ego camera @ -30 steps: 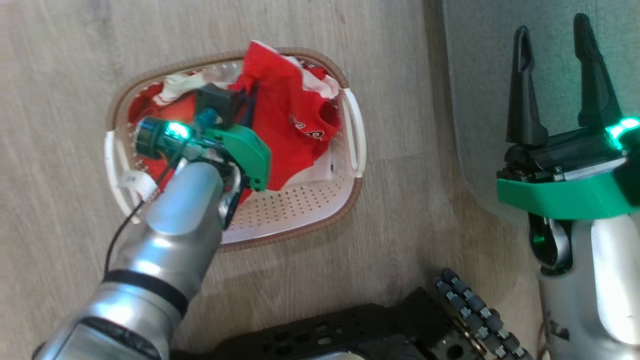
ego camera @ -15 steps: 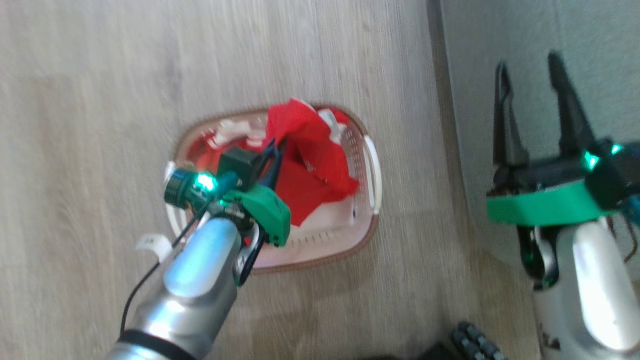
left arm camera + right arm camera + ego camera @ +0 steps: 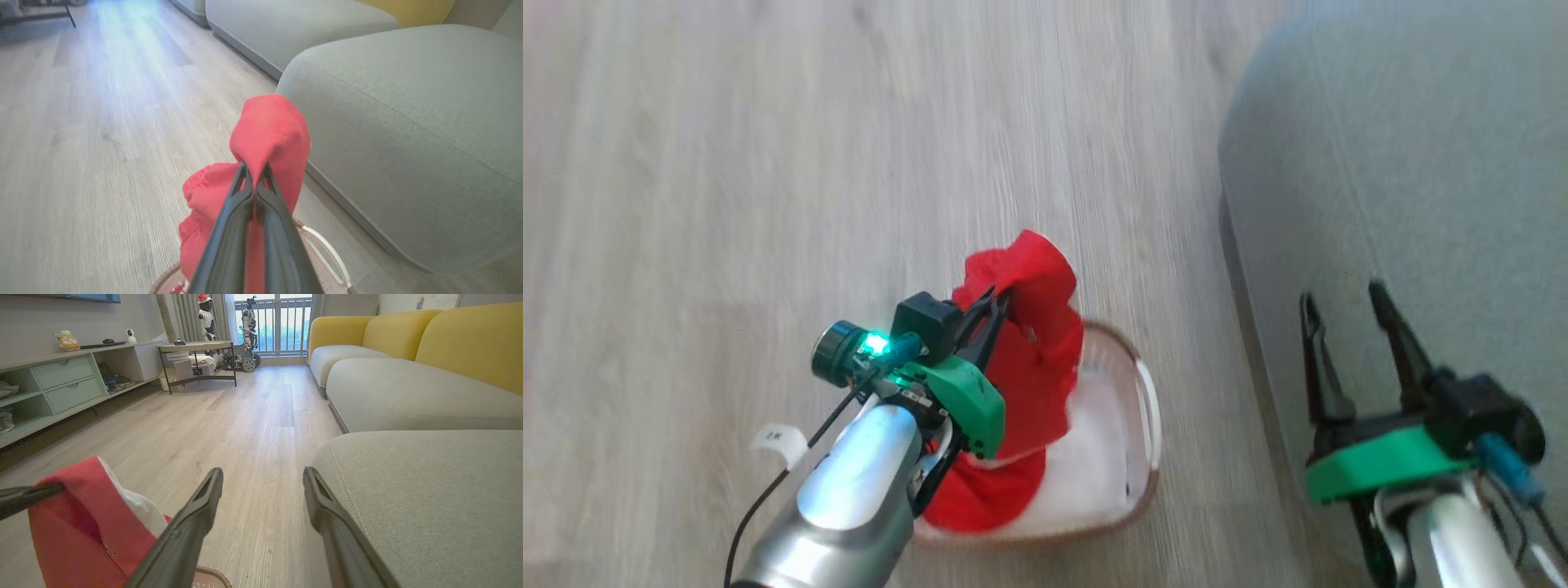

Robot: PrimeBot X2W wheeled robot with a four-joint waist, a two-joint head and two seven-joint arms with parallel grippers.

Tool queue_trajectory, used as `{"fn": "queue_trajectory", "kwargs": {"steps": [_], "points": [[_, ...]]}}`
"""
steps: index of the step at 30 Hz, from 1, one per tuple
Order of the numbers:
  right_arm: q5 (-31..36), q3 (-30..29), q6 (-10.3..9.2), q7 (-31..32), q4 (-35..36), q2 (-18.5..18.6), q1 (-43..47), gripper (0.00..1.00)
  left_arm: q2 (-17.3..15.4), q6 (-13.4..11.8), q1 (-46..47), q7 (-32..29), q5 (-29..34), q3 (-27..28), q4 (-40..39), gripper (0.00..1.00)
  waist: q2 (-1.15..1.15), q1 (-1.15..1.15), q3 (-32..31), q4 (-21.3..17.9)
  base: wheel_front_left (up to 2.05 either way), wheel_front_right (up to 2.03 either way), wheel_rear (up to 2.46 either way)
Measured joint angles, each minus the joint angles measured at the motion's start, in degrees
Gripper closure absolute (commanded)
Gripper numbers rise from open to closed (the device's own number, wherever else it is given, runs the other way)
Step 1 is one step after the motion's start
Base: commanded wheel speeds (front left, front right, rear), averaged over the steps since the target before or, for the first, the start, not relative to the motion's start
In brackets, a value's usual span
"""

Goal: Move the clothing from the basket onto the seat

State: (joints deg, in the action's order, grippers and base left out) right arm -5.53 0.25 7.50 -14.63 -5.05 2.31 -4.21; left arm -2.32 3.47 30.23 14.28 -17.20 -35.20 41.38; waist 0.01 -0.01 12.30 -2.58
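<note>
Above the white perforated plastic basket point(image 3: 1145, 498), left end effector point(image 3: 254, 168) clamps soft red jersey clothing point(image 3: 271, 130); right end effector point(image 3: 1342, 296) stands open.

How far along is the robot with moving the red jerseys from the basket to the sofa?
Done: nothing lies on the visible part of the seat yet. In hand: the left gripper is shut on a red jersey, held up over the basket, its lower end hanging into it. Left: carry it to the seat and release; the right gripper is open and empty.

Bright daylight from the far window point(image 3: 282, 330); glare on the floor point(image 3: 122, 24); motion blur in head view
</note>
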Motion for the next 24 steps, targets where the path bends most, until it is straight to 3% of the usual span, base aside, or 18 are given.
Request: {"fn": "queue_trajectory", "kwargs": {"steps": [10,18,24], "points": [[0.0,1.21,0.0,0.0,-1.64,-0.02,5.77,0.0,0.07,1.63,4.7,-0.88,-2.75,-2.2,-2.03,1.0,0.0,0.0,-12.44,2.19,0.0,0.0,0.0],[0.01,3.79,0.0,0.0,-2.96,-0.02,6.03,0.0,0.2,1.82,9.14,-2.89,-6.57,-5.16,-4.48,1.0,0.0,0.0,-15.99,3.48,0.0,0.0,0.0],[0.59,8.21,0.0,0.0,-5.12,-0.02,5.83,0.0,0.29,0.49,12.42,-3.68,-10.28,-8.81,-6.64,1.0,0.0,0.0,-17.11,3.54,0.0,0.0,0.0]]}}
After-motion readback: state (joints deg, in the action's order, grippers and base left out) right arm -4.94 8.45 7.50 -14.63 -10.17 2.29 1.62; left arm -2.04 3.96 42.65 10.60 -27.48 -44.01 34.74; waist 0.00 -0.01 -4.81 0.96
